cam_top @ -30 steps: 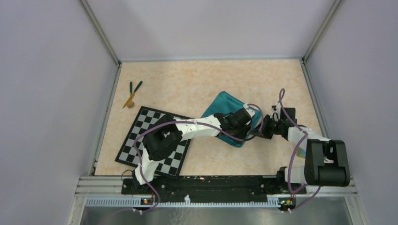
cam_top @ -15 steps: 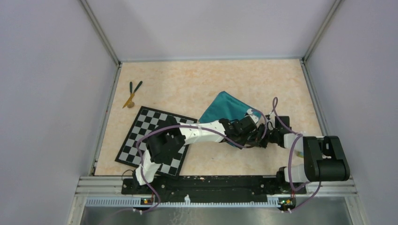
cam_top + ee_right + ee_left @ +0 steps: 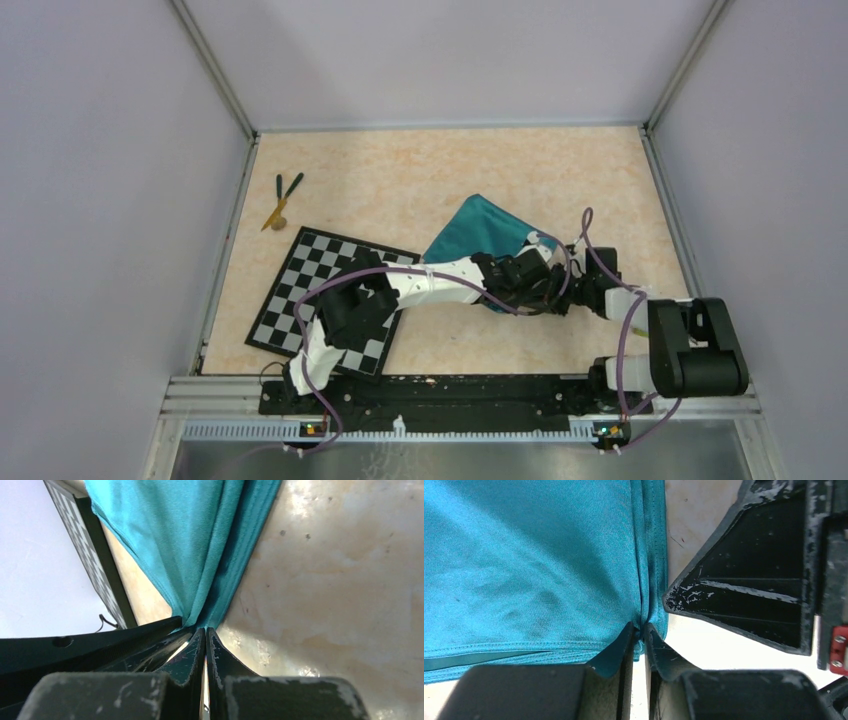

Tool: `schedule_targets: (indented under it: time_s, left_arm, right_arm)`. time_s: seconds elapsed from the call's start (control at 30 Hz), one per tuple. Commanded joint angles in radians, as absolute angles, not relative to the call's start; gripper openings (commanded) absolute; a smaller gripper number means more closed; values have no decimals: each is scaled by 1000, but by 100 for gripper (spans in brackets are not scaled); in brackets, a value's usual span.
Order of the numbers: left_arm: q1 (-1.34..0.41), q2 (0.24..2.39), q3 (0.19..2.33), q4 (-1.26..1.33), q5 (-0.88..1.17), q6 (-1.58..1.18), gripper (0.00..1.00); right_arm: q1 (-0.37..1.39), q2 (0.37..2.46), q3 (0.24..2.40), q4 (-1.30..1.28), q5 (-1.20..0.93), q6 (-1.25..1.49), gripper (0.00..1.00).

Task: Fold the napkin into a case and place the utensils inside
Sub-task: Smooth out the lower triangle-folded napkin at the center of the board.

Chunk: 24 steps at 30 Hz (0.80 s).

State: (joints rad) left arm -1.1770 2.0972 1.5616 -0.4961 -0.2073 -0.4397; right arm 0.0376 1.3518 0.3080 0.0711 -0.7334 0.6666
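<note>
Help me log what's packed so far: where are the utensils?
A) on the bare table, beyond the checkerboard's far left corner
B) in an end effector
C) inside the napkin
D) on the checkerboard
A: the utensils lie on the table past the checkerboard, well apart from the napkin.

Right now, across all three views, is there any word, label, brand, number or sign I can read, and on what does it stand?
None: no readable text in any view.
The napkin is plain teal.
The checkerboard bears only black and white squares.
The utensils and the table show no lettering or marks.
</note>
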Motion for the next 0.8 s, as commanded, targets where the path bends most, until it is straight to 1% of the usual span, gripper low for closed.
schedule_targets:
  time_s: [0.0,0.1,0.27,0.4,0.57,0.63,0.77]
  left_arm:
    - [-1184,2084,1597,-505,-242,-440,17]
    - [-1186,2079,1593,-502,-239,-445,13]
    - [-1191,2074,1597,-497,-239,-445,6]
    - [-1198,2071,1607,-494,-226,-453,6]
    - [-1213,2076,1616,-483,-187,-464,6]
    - [-1216,2084,1609,-477,-162,-476,6]
    - [-1220,2099,1590,-469,-139,-497,7]
  right_arm:
    - [49,1264,329,18,-734,669,0]
    - [49,1235,333,14,-714,680,0]
    - [68,1302,311,77,-717,694,0]
    - [114,1357,286,162,-692,728,0]
    - [122,1419,250,258,-692,773,0]
    - [123,1418,244,266,-682,780,0]
    - [123,1385,264,200,-645,765,0]
